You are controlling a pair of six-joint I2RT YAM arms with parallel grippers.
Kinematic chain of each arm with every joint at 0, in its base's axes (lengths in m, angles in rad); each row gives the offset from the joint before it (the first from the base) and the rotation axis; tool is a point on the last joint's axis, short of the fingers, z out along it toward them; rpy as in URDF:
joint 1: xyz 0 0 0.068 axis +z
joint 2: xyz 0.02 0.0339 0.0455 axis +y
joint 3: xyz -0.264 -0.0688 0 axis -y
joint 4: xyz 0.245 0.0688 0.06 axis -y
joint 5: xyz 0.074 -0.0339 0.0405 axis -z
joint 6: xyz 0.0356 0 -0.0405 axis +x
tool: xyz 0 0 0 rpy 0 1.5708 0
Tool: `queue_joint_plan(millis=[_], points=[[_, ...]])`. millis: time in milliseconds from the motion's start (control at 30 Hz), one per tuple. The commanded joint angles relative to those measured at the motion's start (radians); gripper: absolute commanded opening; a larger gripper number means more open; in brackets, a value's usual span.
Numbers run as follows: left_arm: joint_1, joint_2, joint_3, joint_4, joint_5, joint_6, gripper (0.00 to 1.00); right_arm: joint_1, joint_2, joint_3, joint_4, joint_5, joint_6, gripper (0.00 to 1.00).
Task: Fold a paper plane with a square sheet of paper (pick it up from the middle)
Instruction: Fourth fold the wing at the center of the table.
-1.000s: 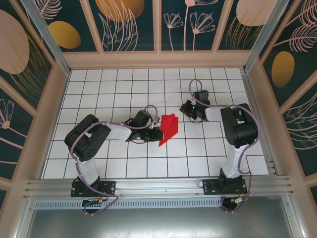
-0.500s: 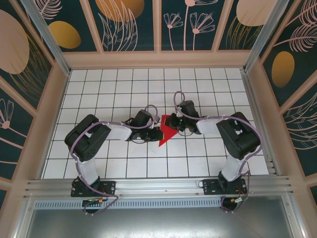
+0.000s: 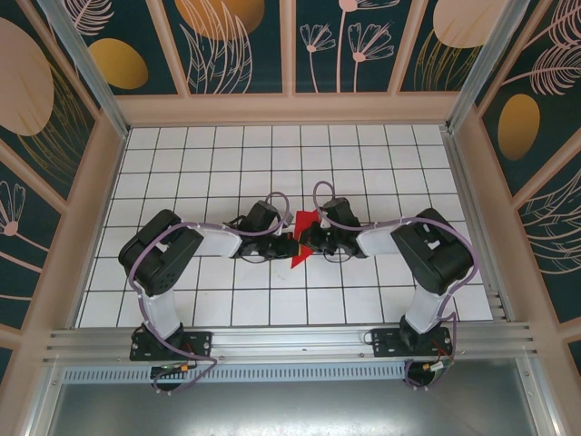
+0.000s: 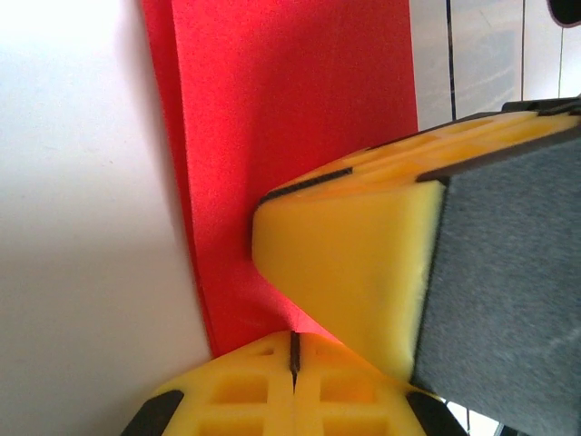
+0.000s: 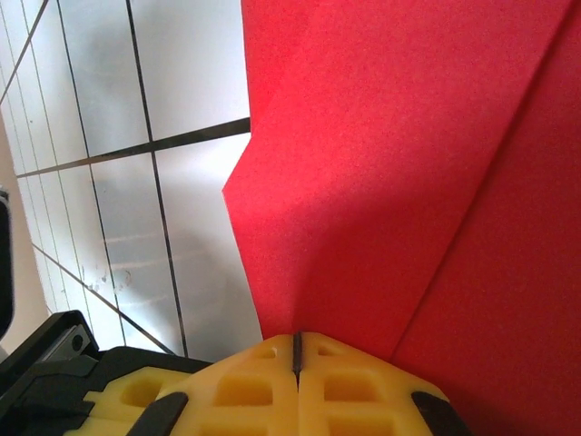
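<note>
The square sheet of paper (image 3: 305, 222) is a folded, layered red shape lying on the tiled table between both grippers, near the table's middle. My left gripper (image 3: 289, 245) is shut on its lower edge; in the left wrist view the red paper (image 4: 272, 109) runs into the closed yellow jaws (image 4: 292, 350). My right gripper (image 3: 309, 242) is shut and pushes against the paper from the right, and its yellow finger (image 4: 354, 263) lies on the sheet there. In the right wrist view the creased paper (image 5: 390, 163) meets the closed jaws (image 5: 296, 350).
White tiles with dark grid lines (image 5: 154, 145) surround the paper. Wooden walls (image 3: 290, 109) with dark floral panels enclose the table on three sides. The arm bases and a metal rail (image 3: 290, 341) run along the near edge.
The right arm swung left from the back right and brought its shut gripper onto the paper. The left gripper kept its hold and did not move.
</note>
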Motion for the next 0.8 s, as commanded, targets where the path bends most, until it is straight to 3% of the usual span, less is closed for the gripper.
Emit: queue_joint_plan(millis=[0, 100, 267, 467, 767], points=[[0.004, 0.066, -0.05, -0.227, -0.134, 0.034, 0.0, 0.014, 0.059, 0.015, -0.108, 0.123, 0.004, 0.0], [0.004, 0.066, -0.055, -0.232, -0.142, 0.038, 0.0, 0.006, 0.082, 0.016, -0.152, 0.212, 0.006, 0.0], [0.004, 0.063, -0.067, -0.235, -0.147, 0.041, 0.0, -0.029, 0.086, 0.037, -0.136, 0.245, 0.014, 0.0], [0.005, 0.064, -0.073, -0.234, -0.145, 0.042, 0.0, -0.116, 0.096, 0.078, -0.049, 0.179, -0.018, 0.0], [0.003, 0.059, -0.082, -0.241, -0.15, 0.05, 0.0, -0.213, 0.135, 0.167, -0.079, 0.127, -0.079, 0.01]])
